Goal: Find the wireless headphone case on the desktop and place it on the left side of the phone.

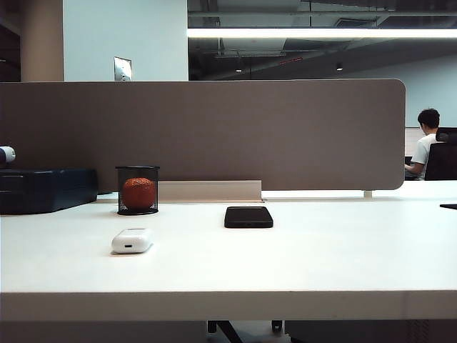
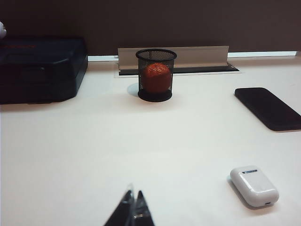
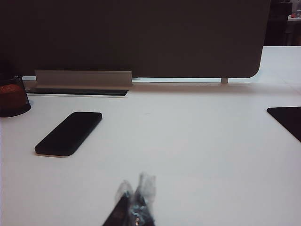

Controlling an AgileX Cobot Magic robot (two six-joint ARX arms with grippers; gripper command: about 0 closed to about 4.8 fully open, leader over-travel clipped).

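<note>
You had both grippers parked at the near edge, off the desktop (image 1: 300,264) items. Your left gripper (image 2: 133,207) sat with its 2 fingertips pressed together, holding nothing. Your right gripper (image 3: 134,205) was likewise closed and empty. Nearest object out was the wireless headphone case (image 1: 132,241), lying flat on the left part of the table, port slot facing the front edge. Farther back and to its right lay the phone (image 1: 248,216), flat, well apart from the case. Behind the case stood the black mesh cup (image 1: 137,190) with the orange ball (image 1: 138,193) inside. The dark blue box (image 1: 46,189) sat far left, against the partition panel (image 1: 214,128).
</note>
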